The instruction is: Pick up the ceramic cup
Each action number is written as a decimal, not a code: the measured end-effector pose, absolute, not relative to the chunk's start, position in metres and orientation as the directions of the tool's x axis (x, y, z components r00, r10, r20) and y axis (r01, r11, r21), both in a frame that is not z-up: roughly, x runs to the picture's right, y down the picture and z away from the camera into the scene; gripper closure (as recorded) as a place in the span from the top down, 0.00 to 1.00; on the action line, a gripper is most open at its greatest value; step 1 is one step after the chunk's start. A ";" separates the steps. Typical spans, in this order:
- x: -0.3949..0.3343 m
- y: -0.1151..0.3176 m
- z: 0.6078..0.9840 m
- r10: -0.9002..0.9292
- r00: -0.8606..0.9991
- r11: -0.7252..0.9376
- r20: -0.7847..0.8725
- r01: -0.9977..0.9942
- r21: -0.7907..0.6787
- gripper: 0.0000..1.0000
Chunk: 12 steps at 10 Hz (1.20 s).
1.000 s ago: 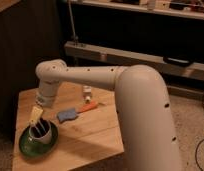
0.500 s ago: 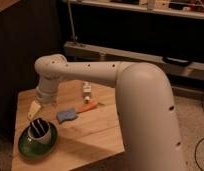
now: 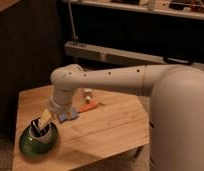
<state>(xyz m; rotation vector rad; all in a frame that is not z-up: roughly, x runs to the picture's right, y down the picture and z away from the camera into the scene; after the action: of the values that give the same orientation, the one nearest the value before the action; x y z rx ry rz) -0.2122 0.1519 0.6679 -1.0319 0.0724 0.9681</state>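
Observation:
The ceramic cup (image 3: 39, 131) is small and white with a dark inside. It stands upright inside the round green dish (image 3: 30, 146) at the front left corner of the wooden table (image 3: 110, 131). My gripper (image 3: 44, 121) comes down from the upper right and is held well above the cup's rim, its tip over the cup's mouth. It hides part of the cup. The cup rests in the dish and is not lifted.
A blue object (image 3: 70, 116), an orange object (image 3: 88, 106) and a small white bottle (image 3: 87, 93) lie just behind the gripper near the table's middle. My white arm (image 3: 120, 80) spans the table. A dark shelf unit with a metal rail (image 3: 110, 52) stands behind.
The arm's elbow has dropped lower and swung right while the gripper moved a short way sideways. The cup and the dish have not moved.

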 end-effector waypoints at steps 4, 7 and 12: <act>-0.221 0.184 0.712 0.609 0.553 0.122 -0.569 -0.774 -0.621 0.80; -0.224 0.195 0.732 0.604 0.514 0.092 -0.609 -0.804 -0.588 0.80; -0.240 0.199 0.736 0.613 0.504 0.115 -0.609 -0.819 -0.562 0.42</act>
<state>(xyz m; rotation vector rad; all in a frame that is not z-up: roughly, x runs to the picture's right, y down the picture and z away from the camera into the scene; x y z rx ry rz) -0.2399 0.1988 0.7364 -0.9994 0.2483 1.0645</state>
